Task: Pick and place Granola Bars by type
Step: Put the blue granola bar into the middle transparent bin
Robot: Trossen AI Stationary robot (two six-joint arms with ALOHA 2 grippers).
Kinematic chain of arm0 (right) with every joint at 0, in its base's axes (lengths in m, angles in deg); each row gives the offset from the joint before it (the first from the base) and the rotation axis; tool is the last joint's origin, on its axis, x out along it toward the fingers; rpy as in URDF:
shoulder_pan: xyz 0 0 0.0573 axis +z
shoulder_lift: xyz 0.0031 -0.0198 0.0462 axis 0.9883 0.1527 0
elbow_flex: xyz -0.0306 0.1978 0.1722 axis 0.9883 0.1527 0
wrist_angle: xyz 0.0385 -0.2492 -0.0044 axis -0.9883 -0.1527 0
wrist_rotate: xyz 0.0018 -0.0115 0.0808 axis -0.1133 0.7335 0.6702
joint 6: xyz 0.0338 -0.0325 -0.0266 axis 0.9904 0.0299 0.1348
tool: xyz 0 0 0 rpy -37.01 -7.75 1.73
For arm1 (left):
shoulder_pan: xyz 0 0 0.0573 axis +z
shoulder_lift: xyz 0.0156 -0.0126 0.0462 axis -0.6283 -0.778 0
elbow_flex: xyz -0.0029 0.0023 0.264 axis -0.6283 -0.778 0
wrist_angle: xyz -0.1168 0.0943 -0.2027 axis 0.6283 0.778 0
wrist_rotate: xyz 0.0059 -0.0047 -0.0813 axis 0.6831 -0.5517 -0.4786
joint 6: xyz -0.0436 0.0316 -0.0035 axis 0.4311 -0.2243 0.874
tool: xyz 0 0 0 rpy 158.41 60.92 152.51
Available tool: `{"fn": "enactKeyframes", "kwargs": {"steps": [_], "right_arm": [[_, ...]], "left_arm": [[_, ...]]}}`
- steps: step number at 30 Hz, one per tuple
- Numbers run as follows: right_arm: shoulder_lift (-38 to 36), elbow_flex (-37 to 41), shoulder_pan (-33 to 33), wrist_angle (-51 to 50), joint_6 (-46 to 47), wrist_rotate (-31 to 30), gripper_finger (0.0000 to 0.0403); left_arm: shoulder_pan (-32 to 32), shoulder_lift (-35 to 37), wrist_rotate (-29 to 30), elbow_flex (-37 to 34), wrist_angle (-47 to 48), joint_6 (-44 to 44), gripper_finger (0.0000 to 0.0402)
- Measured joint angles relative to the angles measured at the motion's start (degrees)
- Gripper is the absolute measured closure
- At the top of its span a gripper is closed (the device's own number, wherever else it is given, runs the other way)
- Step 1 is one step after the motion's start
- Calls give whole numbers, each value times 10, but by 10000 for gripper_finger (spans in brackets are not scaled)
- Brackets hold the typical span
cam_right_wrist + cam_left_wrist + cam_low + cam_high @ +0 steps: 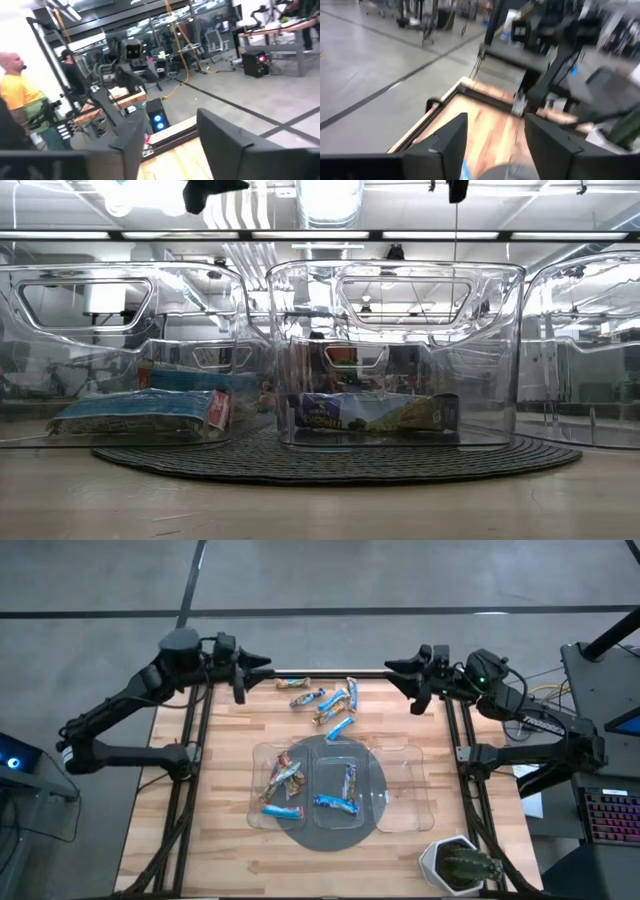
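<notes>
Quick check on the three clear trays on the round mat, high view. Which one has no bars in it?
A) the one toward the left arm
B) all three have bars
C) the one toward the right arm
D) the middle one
C: the tray toward the right arm shows only clear plastic, while the tray toward the left arm and the middle tray each hold wrapped bars.

Granola Bars [327, 704], foil-wrapped, blue, orange-brown and multicoloured, loose cluster lying flat beyond the clear trays [404, 816], several in left tray, two blue in middle tray
</notes>
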Motion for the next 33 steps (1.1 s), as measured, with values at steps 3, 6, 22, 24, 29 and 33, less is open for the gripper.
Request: {"fn": "enactKeyframes", "kwargs": {"steps": [3,6,22,24,29,33], "right_arm": [[0,-5,0,-5,-1,-2,198],[1,-13,0,-5,-1,-2,180],[11,-35,0,-54,-14,-4,163],[11,-34,0,-55,-14,-4,165],[12,-29,0,-56,-16,-4,165],[12,-28,0,-56,-16,-4,167]], "left_arm": [[2,-37,1,52,72,-51,211],[16,-91,1,125,159,-75,208],[35,-381,133,292,307,-217,208],[37,-411,135,291,308,-213,208],[39,-473,146,291,308,-202,208],[42,-517,146,291,313,-196,209]]}}
